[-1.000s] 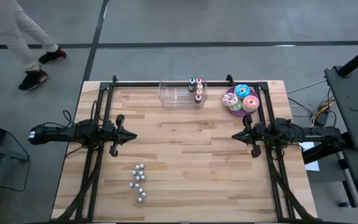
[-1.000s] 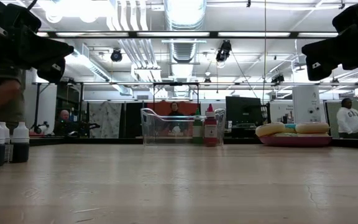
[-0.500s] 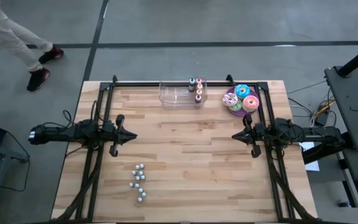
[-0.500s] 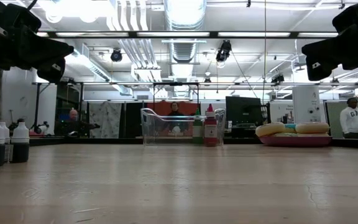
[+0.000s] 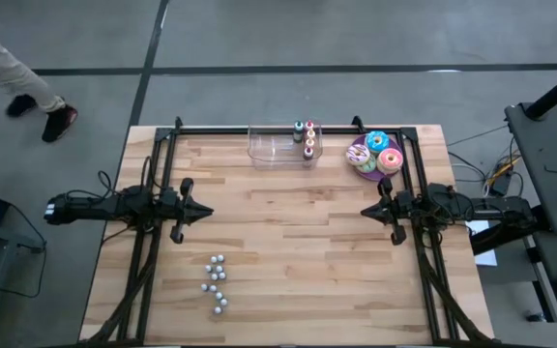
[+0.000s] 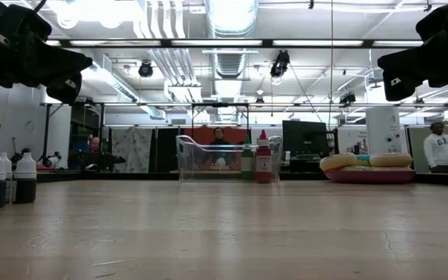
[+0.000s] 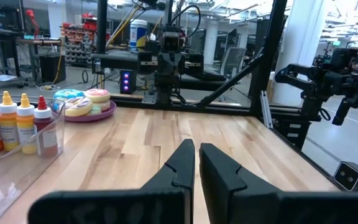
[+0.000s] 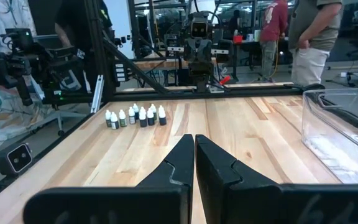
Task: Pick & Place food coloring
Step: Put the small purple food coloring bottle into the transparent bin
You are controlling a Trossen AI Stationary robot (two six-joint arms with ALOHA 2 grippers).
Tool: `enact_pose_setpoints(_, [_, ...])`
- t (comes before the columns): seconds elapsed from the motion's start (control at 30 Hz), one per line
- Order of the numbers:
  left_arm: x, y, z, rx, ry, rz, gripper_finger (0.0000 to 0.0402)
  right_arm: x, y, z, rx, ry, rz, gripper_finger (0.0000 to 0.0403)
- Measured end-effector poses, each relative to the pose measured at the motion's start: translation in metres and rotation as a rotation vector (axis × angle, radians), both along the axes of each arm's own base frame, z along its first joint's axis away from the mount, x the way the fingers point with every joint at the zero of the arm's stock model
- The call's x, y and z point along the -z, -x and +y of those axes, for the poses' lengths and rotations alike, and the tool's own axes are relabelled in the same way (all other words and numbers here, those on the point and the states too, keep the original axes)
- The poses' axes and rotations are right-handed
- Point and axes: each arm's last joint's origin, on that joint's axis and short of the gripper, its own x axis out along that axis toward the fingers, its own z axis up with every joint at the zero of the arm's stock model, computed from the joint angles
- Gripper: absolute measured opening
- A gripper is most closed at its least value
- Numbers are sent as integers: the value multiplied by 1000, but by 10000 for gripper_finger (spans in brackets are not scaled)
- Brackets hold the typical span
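Note:
The food coloring is a set of tiny upright bottles with coloured caps. It stands within the outline of a clear container, at that container's right end near the table's far edge. It also shows in the low view and the left wrist view. My left gripper hangs shut over the table's left middle, above the board and far from the bottles. My right gripper hangs shut over the right middle, facing it. Each wrist view shows its own fingers closed together, left and right.
Frosted doughnuts lie on a purple plate right of the container. Several small white-capped dropper bottles stand near the near-left part of the board, also in the right wrist view. Bare wood lies between the two grippers. People stand in the room beyond.
Neither arm nor anything on the table has moved. A person on the floor beyond the table's far left corner has walked farther left.

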Motion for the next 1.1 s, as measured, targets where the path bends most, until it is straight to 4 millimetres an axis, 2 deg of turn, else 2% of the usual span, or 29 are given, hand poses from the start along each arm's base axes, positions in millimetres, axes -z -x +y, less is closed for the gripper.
enact_pose_setpoints(0.43, [-1,0,0,-1,11,-10,0,0,0,0,0,4,0,8])
enact_pose_setpoints(0.7, [-11,1,0,1,68,-110,0,0,0,0,0,5,0,9])
enact_pose_setpoints(0.9, [-12,1,0,1,72,-121,0,0,0,0,0,5,0,8])
enact_pose_setpoints(1.1, [-18,2,1,7,274,-171,0,0,0,0,0,5,0,8])
